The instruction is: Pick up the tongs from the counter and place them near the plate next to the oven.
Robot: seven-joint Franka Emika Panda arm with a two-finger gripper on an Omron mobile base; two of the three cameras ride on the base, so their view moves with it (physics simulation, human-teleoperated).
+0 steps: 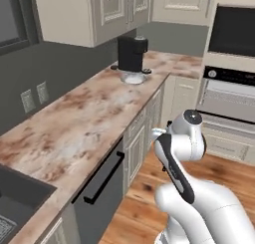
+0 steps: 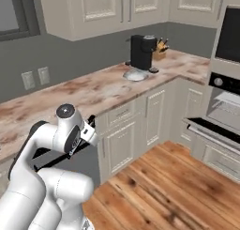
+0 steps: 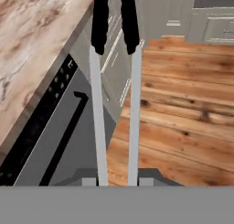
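Observation:
The tongs (image 3: 134, 109) run up the hand view as two silvery-white arms with dark ends. My gripper (image 3: 117, 180) is shut on their near end. They are held in the air beside the counter's (image 1: 74, 123) edge, above the dishwasher front (image 3: 50, 145) and the wooden floor (image 3: 183, 122). The plate (image 1: 133, 78), white with a grey rim, lies on the far counter at the foot of the black coffee machine (image 1: 131, 53); it is also in the right base view (image 2: 136, 75). The oven (image 1: 230, 96) is set in the cream cabinetry at the right (image 2: 226, 104).
A dark sink (image 1: 17, 203) sits at the counter's near left end. Wall outlets (image 1: 35, 96) are on the grey backsplash. A knife block (image 2: 162, 49) stands behind the coffee machine. Upper cabinets (image 1: 94, 14) hang over the counter.

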